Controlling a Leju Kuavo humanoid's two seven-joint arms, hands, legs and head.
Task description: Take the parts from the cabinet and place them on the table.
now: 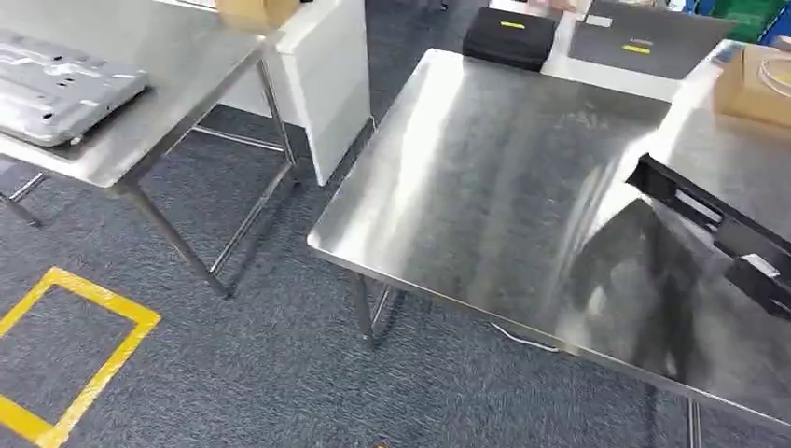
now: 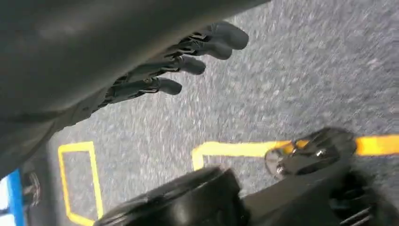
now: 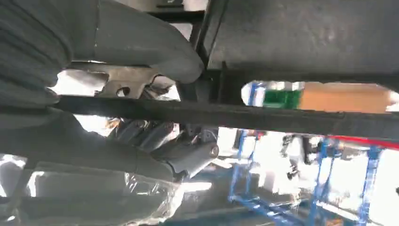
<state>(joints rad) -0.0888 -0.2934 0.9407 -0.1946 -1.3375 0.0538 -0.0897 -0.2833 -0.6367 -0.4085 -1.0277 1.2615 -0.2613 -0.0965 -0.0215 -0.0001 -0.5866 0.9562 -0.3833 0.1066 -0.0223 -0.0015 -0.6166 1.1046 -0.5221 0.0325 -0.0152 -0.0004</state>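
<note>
A long black metal part (image 1: 714, 222) comes in from the right edge of the head view and hangs over the right side of the steel table (image 1: 485, 168). In the right wrist view my right hand (image 3: 61, 134) grips this black part (image 3: 263, 117), with the thick thumb on one side of its bar and the dark fingers (image 3: 160, 136) on the other. My left hand (image 2: 160, 70) hangs over the grey carpet, fingers spread and holding nothing.
A second steel table (image 1: 159, 112) at the left carries a grey sheet-metal part (image 1: 56, 89). A white panel (image 1: 326, 75) stands between the tables. A cardboard box (image 1: 756, 84) and a black case (image 1: 508, 37) lie at the back. Yellow tape (image 1: 84, 373) marks the floor.
</note>
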